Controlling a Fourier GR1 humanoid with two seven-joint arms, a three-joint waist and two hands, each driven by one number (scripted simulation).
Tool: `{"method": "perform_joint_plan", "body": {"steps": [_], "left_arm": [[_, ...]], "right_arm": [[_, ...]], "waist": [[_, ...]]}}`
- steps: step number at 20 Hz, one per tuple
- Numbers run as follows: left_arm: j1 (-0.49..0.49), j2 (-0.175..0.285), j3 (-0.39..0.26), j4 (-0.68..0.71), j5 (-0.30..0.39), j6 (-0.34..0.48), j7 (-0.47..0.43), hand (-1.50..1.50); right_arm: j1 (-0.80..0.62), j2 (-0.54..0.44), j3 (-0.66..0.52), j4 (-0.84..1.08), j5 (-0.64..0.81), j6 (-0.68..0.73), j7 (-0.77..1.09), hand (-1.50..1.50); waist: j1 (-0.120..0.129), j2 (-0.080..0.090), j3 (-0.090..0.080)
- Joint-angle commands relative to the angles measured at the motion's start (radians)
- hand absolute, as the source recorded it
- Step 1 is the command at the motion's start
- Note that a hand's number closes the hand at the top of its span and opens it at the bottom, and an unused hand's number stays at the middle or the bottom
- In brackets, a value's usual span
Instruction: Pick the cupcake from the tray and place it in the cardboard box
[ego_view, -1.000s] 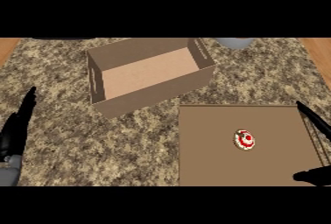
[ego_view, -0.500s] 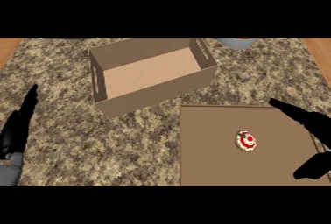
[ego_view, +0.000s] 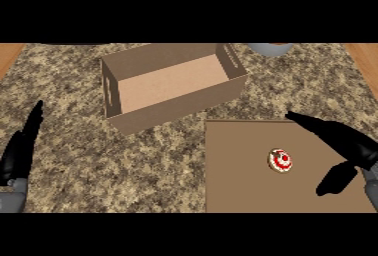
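Cupcake (ego_view: 280, 160) lies just left of the right hand (ego_view: 354, 147), the nearer one; fingers (ego_view: 311, 123) spread open, holding nothing.

The counter (ego_view: 111, 160) is speckled brown and grey. An open cardboard box (ego_view: 171, 86) sits on it, with a flat brown tray (ego_view: 240, 187) close by (nearer, to the right). A grey round thing (ego_view: 267, 48) shows at the far edge.

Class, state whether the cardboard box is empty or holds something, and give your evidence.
Empty. The box is open-topped and shows only its bare floor; the cupcake sits on the tray.
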Motion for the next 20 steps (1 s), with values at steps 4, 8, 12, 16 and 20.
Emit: {"method": "perform_joint_plan", "body": {"steps": [4, 8, 12, 16, 20], "left_arm": [[0.045, -0.002, 0.072, -0.003, -0.024, -0.063, -0.051, 0.00], [-0.056, -0.046, 0.048, 0.002, -0.060, -0.048, 0.037, 0.00], [-0.012, -0.064, 0.063, 0.007, -0.094, -0.031, 0.009, 0.00], [0.006, -0.038, 0.106, 0.002, -0.071, -0.090, -0.028, 0.00], [-0.016, -0.070, 0.094, -0.035, -0.097, -0.088, 0.035, 0.00]], "right_arm": [[-0.005, 0.085, -0.040, -0.003, 0.095, 0.062, 0.008, -1.50], [0.081, 0.125, -0.022, -0.037, 0.143, 0.014, -0.024, -1.50], [0.088, 0.151, -0.066, -0.145, 0.086, 0.103, 0.008, -1.50], [0.130, 0.195, -0.052, -0.193, 0.117, 0.097, -0.013, -1.50], [0.140, 0.231, -0.061, -0.312, 0.100, 0.184, 0.076, -1.50]], "waist": [[-0.001, -0.001, 0.000], [-0.008, 0.000, 0.000], [-0.008, -0.001, 0.000], [-0.006, -0.001, 0.000], [-0.008, -0.002, 0.000]]}}
